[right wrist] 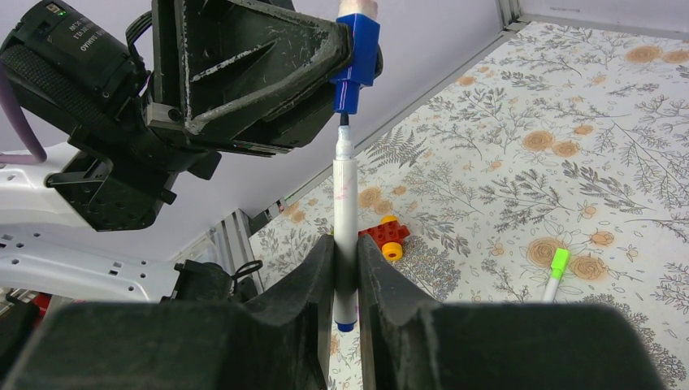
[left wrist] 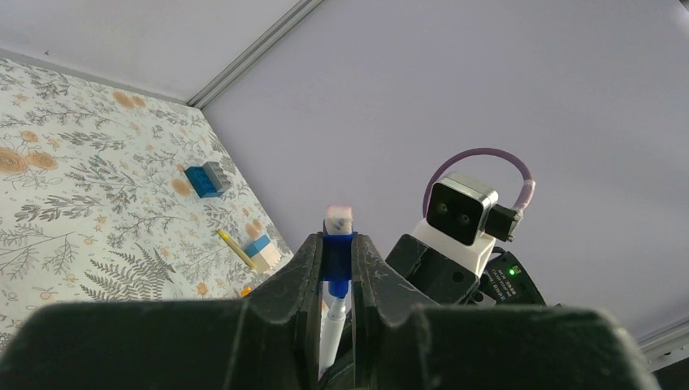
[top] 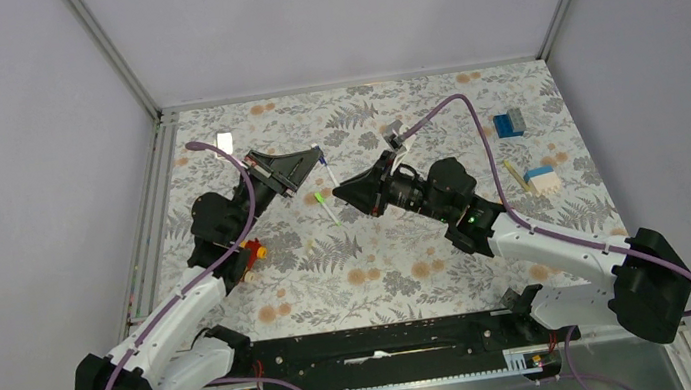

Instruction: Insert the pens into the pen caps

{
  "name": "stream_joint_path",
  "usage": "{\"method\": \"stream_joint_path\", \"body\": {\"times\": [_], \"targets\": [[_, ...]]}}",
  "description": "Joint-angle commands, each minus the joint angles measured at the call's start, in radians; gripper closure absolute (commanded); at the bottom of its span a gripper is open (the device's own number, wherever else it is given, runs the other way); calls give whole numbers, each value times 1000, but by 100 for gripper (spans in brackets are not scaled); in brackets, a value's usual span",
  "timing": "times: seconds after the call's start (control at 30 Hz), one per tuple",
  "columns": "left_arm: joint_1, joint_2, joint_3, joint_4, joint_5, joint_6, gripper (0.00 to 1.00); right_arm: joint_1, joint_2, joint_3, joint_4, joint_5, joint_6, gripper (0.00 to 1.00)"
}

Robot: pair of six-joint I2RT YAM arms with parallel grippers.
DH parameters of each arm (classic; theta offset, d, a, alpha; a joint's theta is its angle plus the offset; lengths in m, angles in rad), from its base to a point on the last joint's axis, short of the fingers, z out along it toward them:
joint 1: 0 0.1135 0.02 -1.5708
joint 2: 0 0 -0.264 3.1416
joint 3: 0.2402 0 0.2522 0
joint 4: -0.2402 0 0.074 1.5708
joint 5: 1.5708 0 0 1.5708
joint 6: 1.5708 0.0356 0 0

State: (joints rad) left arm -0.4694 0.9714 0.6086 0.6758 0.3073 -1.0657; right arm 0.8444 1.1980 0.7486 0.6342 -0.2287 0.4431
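My left jaws clamp the blue cap (right wrist: 357,41); my right jaws pinch a white pen (right wrist: 346,203), tip at its mouth, unseated (held mid-air). The green-capped pen (right wrist: 556,275) looks done; yellow pen (top: 514,176), three o'clock, waits.

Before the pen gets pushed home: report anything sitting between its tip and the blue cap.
Nothing visible. The white pen, clamped in the right gripper, lines up with the blue cap held by the left gripper. Its dark tip sits right at the cap's open mouth.
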Motion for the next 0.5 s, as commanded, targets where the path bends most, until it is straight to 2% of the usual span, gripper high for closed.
{"method": "stream_joint_path", "body": {"times": [0.0,0.47], "targets": [[5,10,17,82,13,-4,100,3,2,37,44,-8,-1,100],[5,25,18,105,24,-15,100,4,10,44,40,-1,-8,100]]}}
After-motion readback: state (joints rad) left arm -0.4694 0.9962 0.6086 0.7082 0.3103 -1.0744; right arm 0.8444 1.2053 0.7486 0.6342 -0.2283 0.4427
